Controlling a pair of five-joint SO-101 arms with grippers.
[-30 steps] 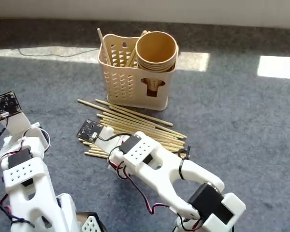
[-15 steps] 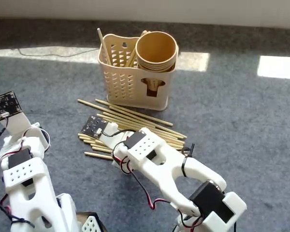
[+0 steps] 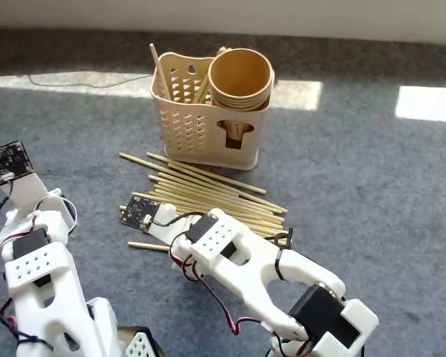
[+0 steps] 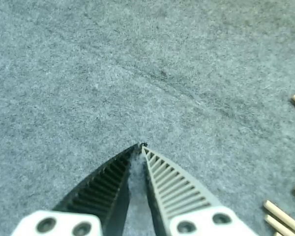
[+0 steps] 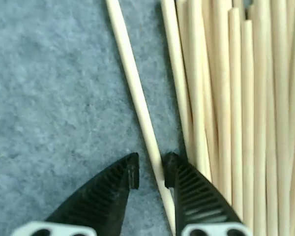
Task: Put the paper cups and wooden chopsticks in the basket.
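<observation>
On grey carpet [image 3: 372, 193] right gripper [image 5: 150, 172] has pulled back astride chopstick [image 5: 132, 83]

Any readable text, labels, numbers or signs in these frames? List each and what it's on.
None readable.
The basket, paper cups and wooden chopsticks carry no visible print.
The camera boards on the arms' wrists may bear tiny markings, too small to read.

The basket [image 3: 201, 126] stands at the far side of the carpet [image 3: 372, 193], with the paper cups [image 3: 240, 78] stacked inside it. The chopsticks [image 3: 208, 195] lie in a heap before it. My right end effector [image 5: 150, 174] straddles one loose chopstick [image 5: 134, 88] beside the heap; my left end effector [image 4: 139, 150] sits well off to the left.
</observation>
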